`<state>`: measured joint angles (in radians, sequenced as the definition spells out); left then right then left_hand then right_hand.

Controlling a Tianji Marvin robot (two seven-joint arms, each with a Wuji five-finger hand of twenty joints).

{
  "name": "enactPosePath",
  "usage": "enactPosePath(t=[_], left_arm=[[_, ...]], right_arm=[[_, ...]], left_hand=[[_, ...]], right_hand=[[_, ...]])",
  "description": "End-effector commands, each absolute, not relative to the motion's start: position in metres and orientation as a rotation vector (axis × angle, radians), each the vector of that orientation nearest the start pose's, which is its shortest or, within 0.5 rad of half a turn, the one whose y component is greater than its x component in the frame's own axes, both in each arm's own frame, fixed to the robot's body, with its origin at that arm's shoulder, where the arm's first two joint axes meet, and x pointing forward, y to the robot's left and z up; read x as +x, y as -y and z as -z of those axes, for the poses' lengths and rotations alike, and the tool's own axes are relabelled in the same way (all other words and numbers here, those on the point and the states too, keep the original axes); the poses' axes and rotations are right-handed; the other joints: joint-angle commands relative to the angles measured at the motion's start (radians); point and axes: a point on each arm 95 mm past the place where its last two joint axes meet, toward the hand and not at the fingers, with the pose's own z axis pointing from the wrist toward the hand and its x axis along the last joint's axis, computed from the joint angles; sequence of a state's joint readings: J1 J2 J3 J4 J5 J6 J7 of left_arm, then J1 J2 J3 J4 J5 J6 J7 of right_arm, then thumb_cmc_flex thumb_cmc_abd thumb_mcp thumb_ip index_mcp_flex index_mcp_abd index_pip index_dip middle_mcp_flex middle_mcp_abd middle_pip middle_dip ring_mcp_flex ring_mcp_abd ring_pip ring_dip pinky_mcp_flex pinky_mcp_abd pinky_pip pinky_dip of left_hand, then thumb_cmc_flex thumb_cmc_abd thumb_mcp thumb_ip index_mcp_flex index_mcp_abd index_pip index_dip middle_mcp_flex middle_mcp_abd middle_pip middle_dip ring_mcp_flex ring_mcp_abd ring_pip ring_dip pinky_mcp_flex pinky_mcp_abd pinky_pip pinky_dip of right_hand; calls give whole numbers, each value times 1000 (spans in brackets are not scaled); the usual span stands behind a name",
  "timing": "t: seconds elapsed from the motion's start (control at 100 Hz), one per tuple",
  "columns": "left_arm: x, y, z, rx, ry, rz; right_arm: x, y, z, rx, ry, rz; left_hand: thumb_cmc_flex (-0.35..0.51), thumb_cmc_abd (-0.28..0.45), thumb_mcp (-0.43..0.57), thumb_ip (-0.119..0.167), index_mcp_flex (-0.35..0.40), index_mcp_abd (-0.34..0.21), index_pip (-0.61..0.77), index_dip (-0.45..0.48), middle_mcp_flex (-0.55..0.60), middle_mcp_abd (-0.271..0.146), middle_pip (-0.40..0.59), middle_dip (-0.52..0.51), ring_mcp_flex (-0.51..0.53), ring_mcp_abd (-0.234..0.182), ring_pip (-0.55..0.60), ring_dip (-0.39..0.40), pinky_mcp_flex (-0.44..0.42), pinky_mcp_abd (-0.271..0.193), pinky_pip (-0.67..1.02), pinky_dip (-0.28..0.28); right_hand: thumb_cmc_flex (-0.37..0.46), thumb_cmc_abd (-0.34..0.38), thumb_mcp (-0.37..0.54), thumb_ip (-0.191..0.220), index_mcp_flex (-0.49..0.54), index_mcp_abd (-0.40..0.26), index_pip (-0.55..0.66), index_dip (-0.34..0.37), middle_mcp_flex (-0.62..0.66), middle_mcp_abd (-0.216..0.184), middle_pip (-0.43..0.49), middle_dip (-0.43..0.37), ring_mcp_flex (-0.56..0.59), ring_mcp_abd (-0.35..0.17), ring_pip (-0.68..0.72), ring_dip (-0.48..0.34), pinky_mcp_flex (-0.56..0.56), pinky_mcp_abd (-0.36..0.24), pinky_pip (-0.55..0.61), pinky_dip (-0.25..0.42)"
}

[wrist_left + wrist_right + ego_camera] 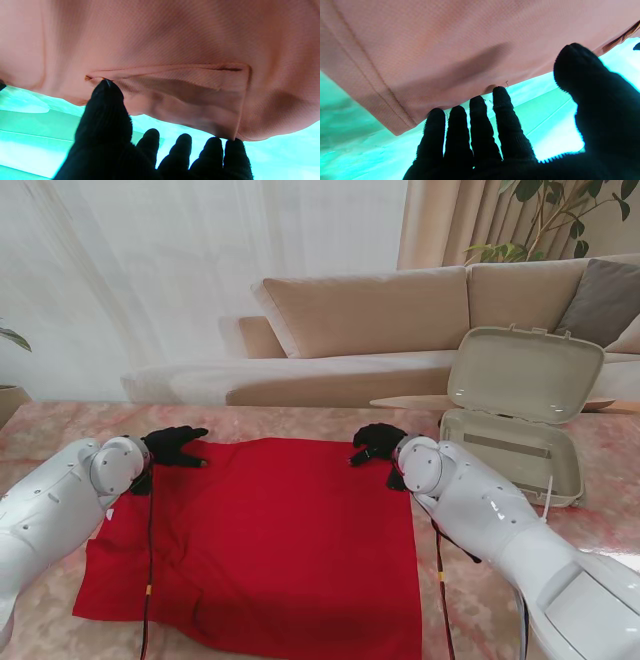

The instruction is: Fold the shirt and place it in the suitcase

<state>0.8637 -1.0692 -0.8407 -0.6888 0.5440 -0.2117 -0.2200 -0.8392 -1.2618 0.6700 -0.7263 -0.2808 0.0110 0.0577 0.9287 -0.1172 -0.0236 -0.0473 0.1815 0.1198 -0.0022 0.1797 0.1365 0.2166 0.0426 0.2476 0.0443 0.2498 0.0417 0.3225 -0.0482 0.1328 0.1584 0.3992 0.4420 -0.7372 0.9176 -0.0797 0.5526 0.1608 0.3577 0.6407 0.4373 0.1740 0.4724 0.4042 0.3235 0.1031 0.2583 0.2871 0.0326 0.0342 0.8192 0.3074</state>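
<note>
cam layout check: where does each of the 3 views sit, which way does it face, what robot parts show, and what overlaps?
Stand: above the shoulders, looking down at the red shirt and open suitcase; both arms, left hand, right hand.
Left wrist: along the fingers at the shirt's edge.
Right wrist: along the fingers at the shirt's hem.
Shared: all three show the shirt; each hand appears in the stand view and its own wrist view.
</note>
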Motion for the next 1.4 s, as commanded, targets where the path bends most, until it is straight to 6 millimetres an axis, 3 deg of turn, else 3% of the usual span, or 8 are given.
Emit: enactPosePath(t=[0.0,0.1,0.27,0.54,0.71,1.07,1.24,1.39], left_arm=[[545,-116,360,-1677,-1699,1172],[543,-117,362,-1674,-1709,1163],[541,-120,365,-1669,-1727,1147],[539,-124,371,-1664,-1738,1126],[540,-125,367,-1643,-1734,1135],[547,-127,343,-1516,-1704,1196],[552,-129,340,-1413,-1734,1185],[556,-129,343,-1431,-1750,1162]], right_arm=[[550,-19,375,-2367,1951,1755],[550,-19,375,-2369,1949,1752],[550,-19,375,-2366,1956,1749],[551,-19,375,-2364,1963,1742],[551,-20,374,-2363,1961,1737],[551,-19,375,-2361,1962,1730],[551,-19,375,-2368,1954,1737],[552,-17,375,-2376,1951,1744]], left_hand=[[22,-18,2,9,-48,-15,-11,12,-4,21,35,11,-20,12,36,48,-6,4,52,36],[27,-23,3,8,-42,-1,5,53,16,30,89,29,1,31,100,77,-7,25,158,62],[40,-33,4,8,-38,18,49,87,39,34,165,57,44,29,201,98,-7,36,313,86],[71,-44,9,8,13,76,212,167,113,31,307,156,196,19,348,216,-15,62,674,214],[77,-43,10,9,29,71,289,212,107,28,306,167,190,16,343,225,-17,63,688,220],[74,-29,7,8,29,45,277,158,59,13,274,118,117,14,291,189,-26,52,579,161],[82,-15,5,7,-1,47,259,125,53,-33,200,36,21,-13,154,62,-8,12,324,-13],[75,-17,5,7,-7,45,237,104,50,-40,175,4,3,-25,92,36,-5,-5,230,-74]], right_hand=[[-21,-4,4,-12,-12,-5,-11,6,-4,8,5,-11,-18,-6,-5,-13,-15,-14,-19,-4],[-21,-7,6,-12,-10,-5,-10,6,1,9,6,-10,-7,-2,0,-11,-10,-12,-18,-2],[-22,-12,12,-14,-6,-6,-8,6,10,13,12,-6,29,9,29,7,12,1,-6,8],[-19,-16,21,-15,-3,-4,-5,6,18,21,22,7,109,35,114,82,57,50,86,77],[-16,-15,22,-14,0,-3,-3,7,20,22,24,9,122,41,128,93,66,61,106,92],[-13,-11,20,-13,6,-3,0,9,25,22,25,10,123,40,123,96,63,65,104,97],[-20,-2,21,-12,4,-4,0,9,21,22,25,10,106,40,108,89,55,62,91,93],[-22,-3,24,-11,2,-4,0,9,16,21,23,7,85,38,72,68,42,59,64,81]])
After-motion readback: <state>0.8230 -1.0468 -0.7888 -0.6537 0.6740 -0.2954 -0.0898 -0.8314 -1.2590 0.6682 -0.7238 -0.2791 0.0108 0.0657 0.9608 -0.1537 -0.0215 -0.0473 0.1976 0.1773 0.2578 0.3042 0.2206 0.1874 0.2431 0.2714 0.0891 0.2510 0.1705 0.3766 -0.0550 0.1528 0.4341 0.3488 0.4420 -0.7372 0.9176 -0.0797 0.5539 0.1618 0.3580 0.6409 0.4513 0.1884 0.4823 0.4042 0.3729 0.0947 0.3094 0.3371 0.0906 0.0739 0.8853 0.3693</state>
